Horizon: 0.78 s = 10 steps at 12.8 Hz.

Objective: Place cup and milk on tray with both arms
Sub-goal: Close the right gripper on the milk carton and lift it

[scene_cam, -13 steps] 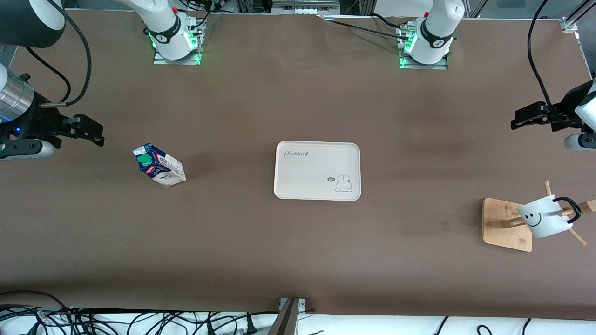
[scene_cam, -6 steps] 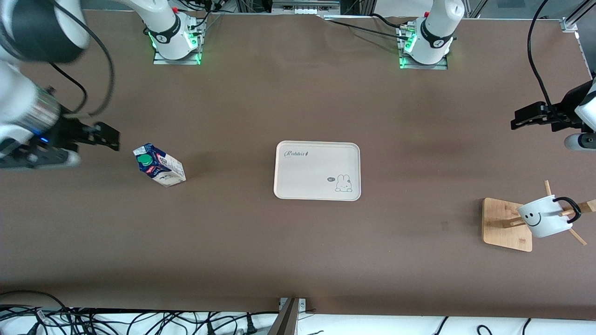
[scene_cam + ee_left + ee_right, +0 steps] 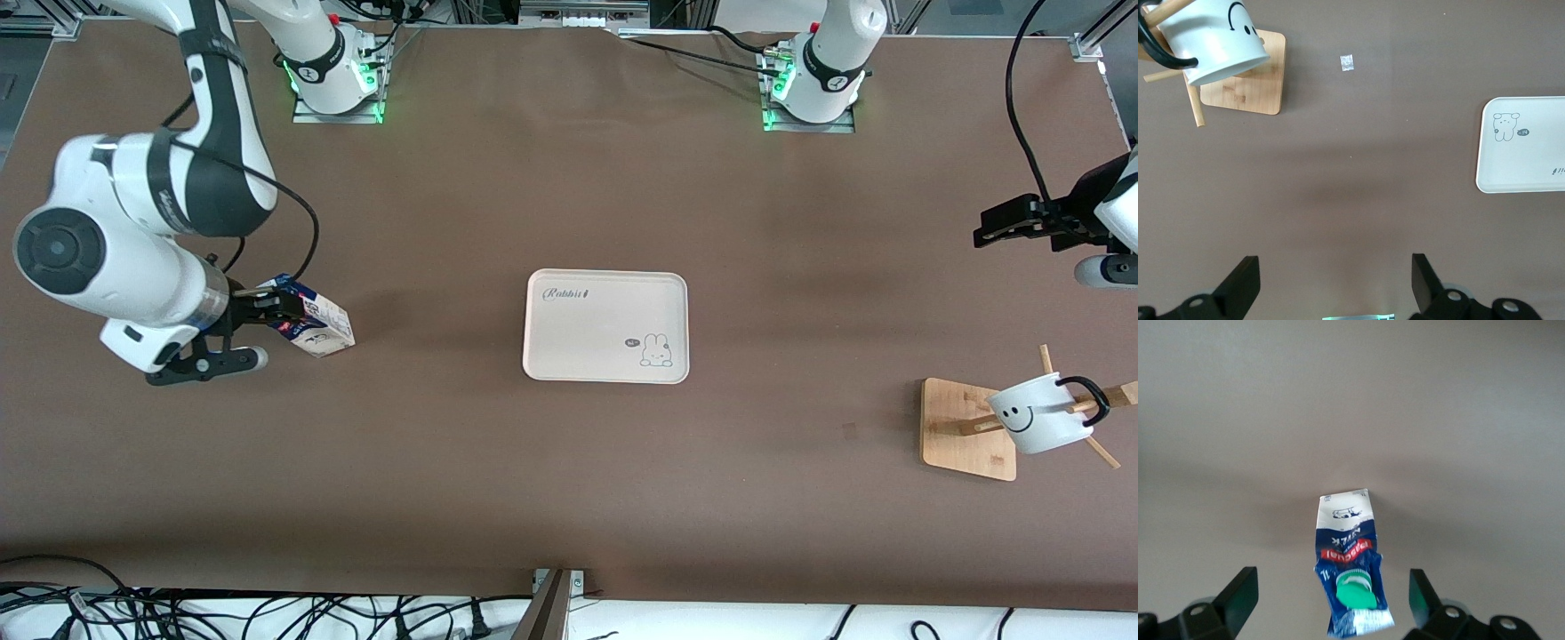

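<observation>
Standing upright on the brown table (image 3: 498,480) toward the right arm's end is the milk (image 3: 313,324), a small gable-top carton in dark blue and white print with red accents and a round green cap. Hanging over its top is the right gripper (image 3: 264,310), black fingers spread apart with the carton between them in the right wrist view, not visibly touching it. Lying flat mid-table is the tray (image 3: 606,326), cream-white and glossy, rounded corners, "Rabbit" script and a little rabbit drawing. Hanging tilted on a peg of the wooden rack (image 3: 967,429) toward the left arm's end is the cup (image 3: 1040,413), a white mug with black smiley and black loop handle. Waiting over bare table is the left gripper (image 3: 989,227), fingers wide apart. Trailing along the table's near edge are black cables (image 3: 222,613).
</observation>
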### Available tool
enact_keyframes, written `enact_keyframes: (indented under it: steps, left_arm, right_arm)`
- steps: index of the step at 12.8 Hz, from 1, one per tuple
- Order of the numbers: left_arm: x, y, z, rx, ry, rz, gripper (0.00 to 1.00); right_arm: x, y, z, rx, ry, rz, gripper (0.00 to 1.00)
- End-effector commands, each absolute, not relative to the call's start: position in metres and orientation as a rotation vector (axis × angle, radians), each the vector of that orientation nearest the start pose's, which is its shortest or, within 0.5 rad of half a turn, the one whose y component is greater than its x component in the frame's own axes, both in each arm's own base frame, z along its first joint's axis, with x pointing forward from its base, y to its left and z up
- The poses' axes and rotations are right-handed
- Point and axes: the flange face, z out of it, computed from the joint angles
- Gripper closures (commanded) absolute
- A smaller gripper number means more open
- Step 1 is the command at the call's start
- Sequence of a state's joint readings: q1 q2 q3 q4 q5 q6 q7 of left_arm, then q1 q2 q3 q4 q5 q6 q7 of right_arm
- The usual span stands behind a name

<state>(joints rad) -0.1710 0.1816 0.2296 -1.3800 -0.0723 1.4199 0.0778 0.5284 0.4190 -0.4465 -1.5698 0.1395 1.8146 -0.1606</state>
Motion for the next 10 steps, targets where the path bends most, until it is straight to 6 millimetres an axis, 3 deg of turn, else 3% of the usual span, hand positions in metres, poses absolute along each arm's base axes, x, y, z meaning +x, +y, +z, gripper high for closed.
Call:
enact_keyframes:
  steps: [1, 6, 10]
  left_arm:
    - [0.598, 0.007, 0.604, -3.159, 0.053, 0.154, 0.00]
    - [0.599, 0.006, 0.597, -3.161, 0.060, 0.178, 0.00]
    - [0.603, 0.001, 0.600, -3.162, 0.059, 0.130, 0.00]
  right_arm:
    - [0.630, 0.088, 0.384, -3.113, -0.363, 0.221, 0.00]
    - [0.613, 0.078, 0.354, -3.097, -0.364, 0.325, 0.00]
    - [0.595, 0.069, 0.338, -3.081, -0.341, 0.393, 0.14]
